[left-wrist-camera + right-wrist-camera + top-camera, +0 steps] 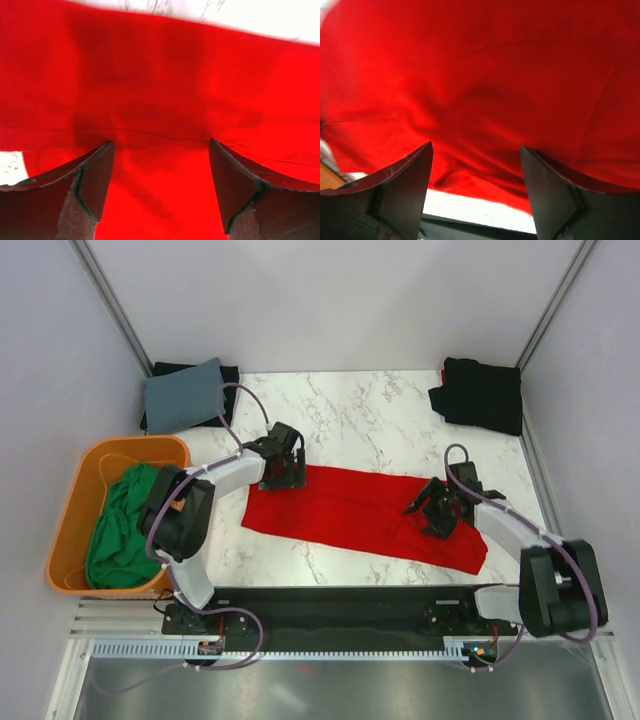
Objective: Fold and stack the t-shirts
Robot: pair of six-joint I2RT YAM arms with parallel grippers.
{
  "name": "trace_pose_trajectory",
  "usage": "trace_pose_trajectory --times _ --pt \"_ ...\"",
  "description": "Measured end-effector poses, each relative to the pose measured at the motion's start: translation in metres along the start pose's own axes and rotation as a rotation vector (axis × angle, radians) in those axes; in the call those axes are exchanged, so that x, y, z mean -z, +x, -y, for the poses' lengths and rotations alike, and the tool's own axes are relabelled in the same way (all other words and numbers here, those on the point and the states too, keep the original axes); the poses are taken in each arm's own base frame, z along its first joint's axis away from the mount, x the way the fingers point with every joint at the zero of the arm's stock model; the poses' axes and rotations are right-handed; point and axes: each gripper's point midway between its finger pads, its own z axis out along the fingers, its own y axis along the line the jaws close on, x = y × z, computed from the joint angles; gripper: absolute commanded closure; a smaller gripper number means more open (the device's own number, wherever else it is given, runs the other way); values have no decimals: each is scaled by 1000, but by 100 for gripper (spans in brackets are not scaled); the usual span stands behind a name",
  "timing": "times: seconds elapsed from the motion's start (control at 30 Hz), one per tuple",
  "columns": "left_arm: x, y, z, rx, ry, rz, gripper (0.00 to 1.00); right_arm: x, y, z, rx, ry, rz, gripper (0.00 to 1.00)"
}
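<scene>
The red t-shirt (360, 515) lies mid-tabletop (360, 410) as a long, half-folded strip. Both arms' jaws stand spread and empty over its ends. The grey pile (182, 395) and black pile (483, 395) look finished, probably. A green shirt (125, 530) waits in the orange basket (70, 510).
</scene>
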Motion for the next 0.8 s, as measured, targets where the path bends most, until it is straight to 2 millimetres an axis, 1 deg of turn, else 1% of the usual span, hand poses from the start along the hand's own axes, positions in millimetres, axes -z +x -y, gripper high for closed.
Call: trace_pose_trajectory --times 0.03,0.07,0.13,0.2,0.27,0.3,0.37,0.47,0.57,0.63,0.73,0.8 --pt "-5 6 -1 -2 -4 -19 19 -11 5 6 -5 29 -33 21" --pt "-7 11 -2 -2 -5 -34 20 -14 6 1 -16 25 -64 21" --pt "-7 16 -4 4 -3 -40 20 -24 -5 -11 -12 18 -67 21" --pt "-3 21 -5 22 7 -29 21 -34 -17 -27 -4 13 -89 21" --pt "4 34 -10 50 17 -36 21 -48 -33 -45 7 10 -106 21" --pt "10 43 -12 70 25 -40 21 -58 -47 -59 19 5 -107 21" --pt "22 63 -14 106 43 -56 22 -75 -69 -81 43 -3 -102 21" --pt "37 92 -9 152 77 -83 23 -103 -106 -122 88 -31 -91 23" --pt "47 113 5 176 115 -106 23 -129 -130 -160 140 -79 -89 23" --pt "52 125 23 183 151 -123 23 -146 -140 -188 190 -107 -87 23" --pt "58 140 57 178 218 -159 23 -166 -143 -225 258 -157 -71 23" --pt "62 150 81 173 260 -192 22 -174 -142 -240 280 -183 -65 23"
